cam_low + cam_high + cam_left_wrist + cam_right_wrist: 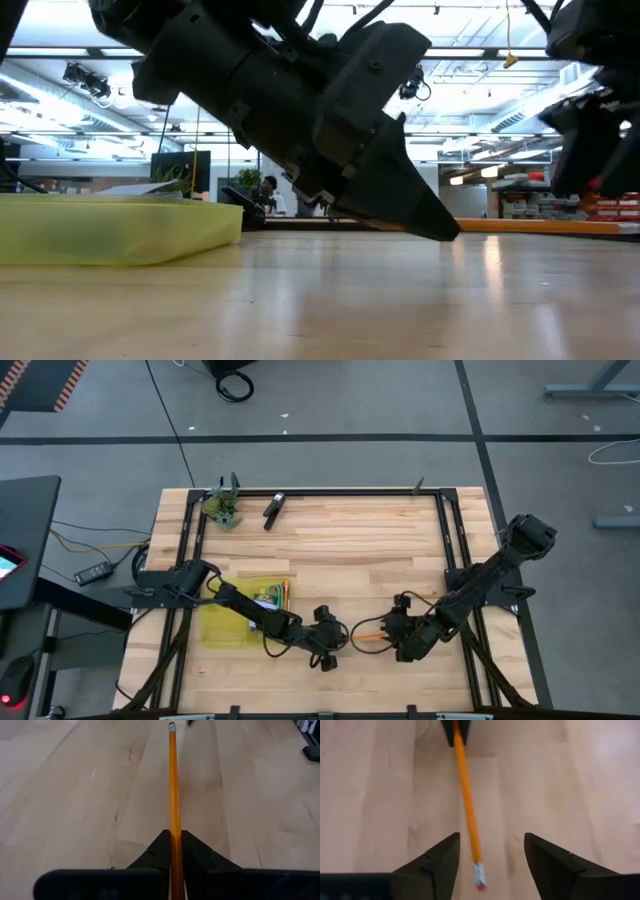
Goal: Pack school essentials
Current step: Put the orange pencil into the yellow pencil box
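Note:
An orange pencil [368, 632] with a red eraser end [479, 879] lies level between my two grippers near the table's front middle. My left gripper [338, 638] is shut on it. My right gripper [392, 630] is open; its fingers [440, 862] stand on either side of the eraser end without touching it. A yellow open box [232, 618] with stationery in it rests on the table to the left, under my left arm. In the low view, my left gripper [430, 220] points toward the right. My left gripper pinches the pencil's shaft [174, 827] between its two fingers, at the end away from the eraser. The fingers slant down from the table's left and lie along the pencil. The pencil sticks straight out toward my right gripper; whether it is clear of the table, I cannot tell.
A green leafy clump [225, 510] and a black oblong tool [273, 508] lie at the table's far left. A black frame [445, 540] runs around the work area. Bare wood [350, 550] lies between the far edge and the grippers.

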